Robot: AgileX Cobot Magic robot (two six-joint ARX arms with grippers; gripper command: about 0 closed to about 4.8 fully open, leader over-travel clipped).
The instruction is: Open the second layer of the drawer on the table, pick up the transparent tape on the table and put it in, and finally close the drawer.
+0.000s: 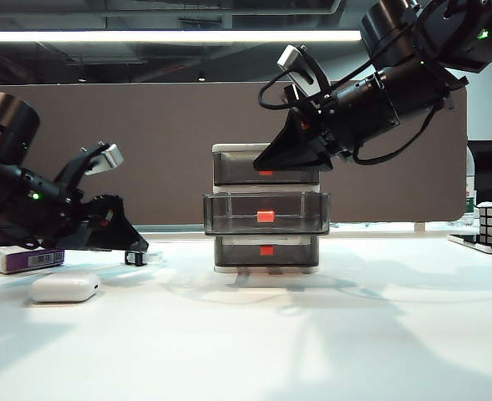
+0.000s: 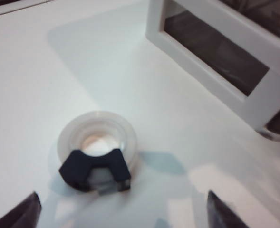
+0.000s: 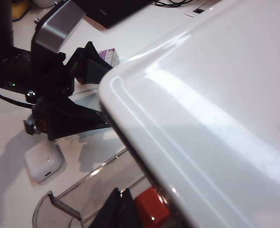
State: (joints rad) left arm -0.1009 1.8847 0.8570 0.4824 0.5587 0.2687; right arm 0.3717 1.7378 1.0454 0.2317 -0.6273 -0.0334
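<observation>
Two hands share the bench [image 1: 254,342], and reading from the left of the exterior view the purple-and-white box [image 1: 26,259] comes first, then the white rounded case [image 1: 64,286] in front of it. Next is the left hand [image 1: 135,251], down low with its fingers spread wide on either side of the transparent tape [image 2: 97,159], not touching it; in the left wrist view both dark fingertips [image 2: 21,213] stand well apart from the roll.

My guess is the tape will be very light, stiff and rather slick: a hard clear ring with a small black holder clipped to one edge. It could skid on the smooth bench if one finger arrives first. Closing across the ring's outer wall looks best, with the holder left clear between the fingers. It lies flat, its hole facing up, so it has no real long axis; the black holder points toward the left hand, away from the drawer [image 1: 266,209].

Further right, the second layer [image 1: 266,213] is already pulled out toward the camera, its red-orange tab facing front, open top ready to receive the tape. The right hand [image 1: 291,150] hangs beside the top drawer, above the open one; its dark fingertips look pressed together and carry nothing.
</observation>
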